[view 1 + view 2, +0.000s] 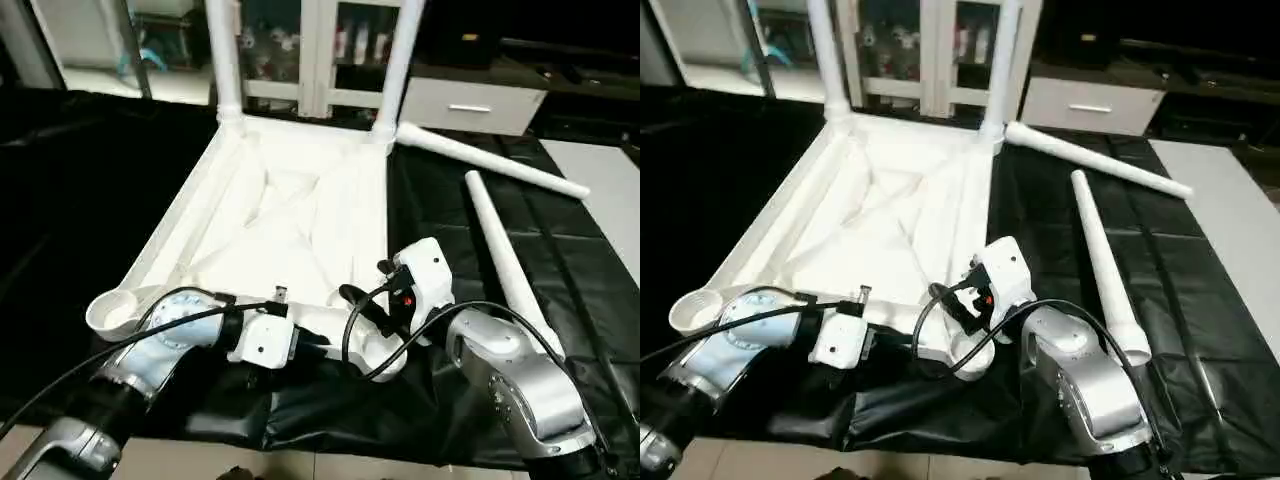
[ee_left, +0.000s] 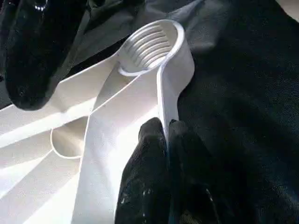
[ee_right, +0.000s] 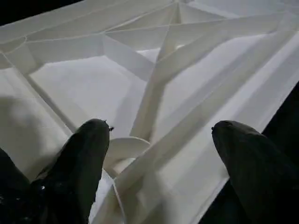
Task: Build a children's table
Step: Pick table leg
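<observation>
The white tabletop (image 1: 280,215) lies upside down on a black sheet (image 1: 470,250), ribbed underside up, with two legs (image 1: 225,60) already standing in the far corner sockets and two loose legs (image 1: 505,260) on the sheet, well apart from the right gripper's fingers. The left gripper (image 2: 161,140) has its two black fingers (image 2: 149,154) nearly closed, pinching the thin raised rim (image 2: 166,100) of the top; the open threaded corner socket (image 2: 152,44) sits just beyond those fingertips, along the same rim. The right gripper (image 3: 159,135) stands wide open and holds nothing: one finger (image 3: 91,149) lies on the ribbed-panel side, the other (image 3: 243,149) toward the rim side, and the X-ribs and a curved socket wall (image 3: 124,147) show between and just past them.

The step in hand looks like steadying the top so a near socket can take a leg. To do it well, the left pinch should stay low on the rim and close to the socket, so the top cannot rock or slide on the slick sheet. The open right gripper is free, so it would do best to fetch the nearer loose leg, gripping near its wide end, and bring it upright over the socket before turning, since a tilted start could cross the threads
</observation>
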{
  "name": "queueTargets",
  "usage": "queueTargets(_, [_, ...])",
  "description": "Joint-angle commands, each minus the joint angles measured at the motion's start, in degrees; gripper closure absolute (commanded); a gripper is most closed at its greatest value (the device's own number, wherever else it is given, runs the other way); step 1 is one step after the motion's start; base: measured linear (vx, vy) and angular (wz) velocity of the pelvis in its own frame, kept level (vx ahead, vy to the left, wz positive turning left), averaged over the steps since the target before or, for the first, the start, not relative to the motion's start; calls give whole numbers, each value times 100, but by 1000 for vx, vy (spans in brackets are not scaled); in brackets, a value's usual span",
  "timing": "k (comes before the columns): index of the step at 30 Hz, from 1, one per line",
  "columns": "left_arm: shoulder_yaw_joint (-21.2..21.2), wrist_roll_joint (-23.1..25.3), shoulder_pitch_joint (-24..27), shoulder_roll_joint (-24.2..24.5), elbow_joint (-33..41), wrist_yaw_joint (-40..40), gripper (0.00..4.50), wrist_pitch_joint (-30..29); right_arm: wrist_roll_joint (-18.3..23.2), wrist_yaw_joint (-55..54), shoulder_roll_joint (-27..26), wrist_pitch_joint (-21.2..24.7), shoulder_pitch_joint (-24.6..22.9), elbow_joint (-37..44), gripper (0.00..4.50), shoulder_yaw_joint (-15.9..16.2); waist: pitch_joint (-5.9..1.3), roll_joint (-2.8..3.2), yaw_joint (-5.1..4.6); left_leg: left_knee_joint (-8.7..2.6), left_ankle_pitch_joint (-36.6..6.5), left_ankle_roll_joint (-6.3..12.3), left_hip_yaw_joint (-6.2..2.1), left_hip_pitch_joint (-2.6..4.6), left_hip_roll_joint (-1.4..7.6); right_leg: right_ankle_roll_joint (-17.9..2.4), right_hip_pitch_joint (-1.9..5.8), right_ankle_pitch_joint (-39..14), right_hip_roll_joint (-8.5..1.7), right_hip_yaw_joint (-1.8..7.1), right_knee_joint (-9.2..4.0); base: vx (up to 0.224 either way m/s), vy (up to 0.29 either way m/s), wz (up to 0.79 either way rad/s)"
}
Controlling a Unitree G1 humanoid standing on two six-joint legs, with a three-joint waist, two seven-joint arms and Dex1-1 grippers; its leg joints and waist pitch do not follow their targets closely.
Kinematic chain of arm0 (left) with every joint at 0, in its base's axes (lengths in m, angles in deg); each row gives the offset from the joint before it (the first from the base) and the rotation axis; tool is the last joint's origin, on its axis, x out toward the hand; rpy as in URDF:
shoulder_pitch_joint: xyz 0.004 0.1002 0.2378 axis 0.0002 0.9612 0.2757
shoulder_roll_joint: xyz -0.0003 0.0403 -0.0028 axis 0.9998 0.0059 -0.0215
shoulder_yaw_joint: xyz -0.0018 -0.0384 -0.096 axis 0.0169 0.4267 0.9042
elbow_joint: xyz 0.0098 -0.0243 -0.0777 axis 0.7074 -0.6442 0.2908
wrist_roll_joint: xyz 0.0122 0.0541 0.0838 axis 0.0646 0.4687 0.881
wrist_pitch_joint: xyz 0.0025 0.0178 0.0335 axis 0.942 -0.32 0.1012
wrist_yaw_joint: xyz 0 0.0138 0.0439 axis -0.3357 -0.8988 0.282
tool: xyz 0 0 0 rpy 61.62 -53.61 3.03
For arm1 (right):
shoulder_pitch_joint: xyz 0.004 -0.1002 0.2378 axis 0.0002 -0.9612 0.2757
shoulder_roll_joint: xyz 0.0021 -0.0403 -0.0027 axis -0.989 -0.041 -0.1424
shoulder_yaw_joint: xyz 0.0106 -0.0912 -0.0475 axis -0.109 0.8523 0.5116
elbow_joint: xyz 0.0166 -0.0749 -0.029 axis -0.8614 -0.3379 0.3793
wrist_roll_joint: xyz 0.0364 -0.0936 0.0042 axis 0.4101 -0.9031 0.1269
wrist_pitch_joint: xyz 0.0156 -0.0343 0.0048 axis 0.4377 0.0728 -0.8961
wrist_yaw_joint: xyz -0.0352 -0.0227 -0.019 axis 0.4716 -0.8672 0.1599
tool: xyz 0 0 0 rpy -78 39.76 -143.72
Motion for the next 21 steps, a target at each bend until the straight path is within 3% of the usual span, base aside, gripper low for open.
queueTargets(1, [268, 168, 59, -37, -275, 618, 450, -429, -124, -212, -52, -53, 175, -84, 62, -172, -355, -7, -9, -484, -1847, -306, -271, 129, 496, -876, 149, -2160, -503, 403, -420, 0, 0, 0])
queueTargets(3, [346, 280, -12, -19, -375, 849, 450, -581, -201, -379, -78, -87, 288, -178, 62, -284, -338, -22, -33, -483, -1969, -352, -289, 128, 478, -803, 142, -2514, -509, 392, -454, 0, 0, 0])
queueTargets(7, [414, 487, -129, 26, -363, 1088, 450, -984, -208, -670, -52, 35, 647, -399, 62, -691, -309, -38, -137, -499, -2254, -409, -370, 80, 450, -379, 170, -3399, -521, 333, -551, 0, 0, 0])
queueTargets(10, [389, 571, -209, 28, -397, 1164, 450, -1076, -190, -785, 4, 141, 858, -545, 62, -900, -327, -20, -211, -490, -2205, -383, -406, 69, 437, -359, 190, -3338, -519, 292, -580, 0, 0, 0])
queueTargets(12, [360, 571, -284, 7, -456, 1175, 450, -1124, -157, -966, 56, 257, 1115, -768, 62, -1166, -323, 1, -229, -483, -2267, -363, -404, 92, 430, -398, 170, -3247, -512, 290, -583, 0, 0, 0])
queueTargets(15, [342, 681, -451, 12, -652, 1290, 450, -1092, -143, -1228, 204, 479, 1573, -1365, 62, -1579, -354, 14, -235, -440, -2135, -337, -350, 165, 414, -696, 127, -2818, -481, 313, -554, 0, 0, 0])
queueTargets(16, [342, 681, -451, 12, -652, 1290, 450, -1092, -143, -1228, 204, 479, 1573, -1365, 62, -1579, -352, 11, -235, -441, -2115, -329, -337, 164, 414, -739, 127, -2721, -470, 317, -547, 0, 0, 0])
queueTargets(18, [444, 520, -547, -29, -732, 1214, 404, -1139, -199, -1284, 355, 549, 1850, -1868, 36, -1716, -360, 14, -224, -442, -2025, -321, -321, 152, 413, -849, 142, -2425, -456, 320, -504, 0, 0, 0])
queueTargets(21, [640, -183, -493, -28, -340, 544, 388, -1649, -274, -1123, 665, 894, 2233, -2609, 17, -1715, -389, -19, -210, -396, -1645, -224, -280, 123, 400, -1090, 194, -2025, -466, 323, -436, 0, 0, 0])
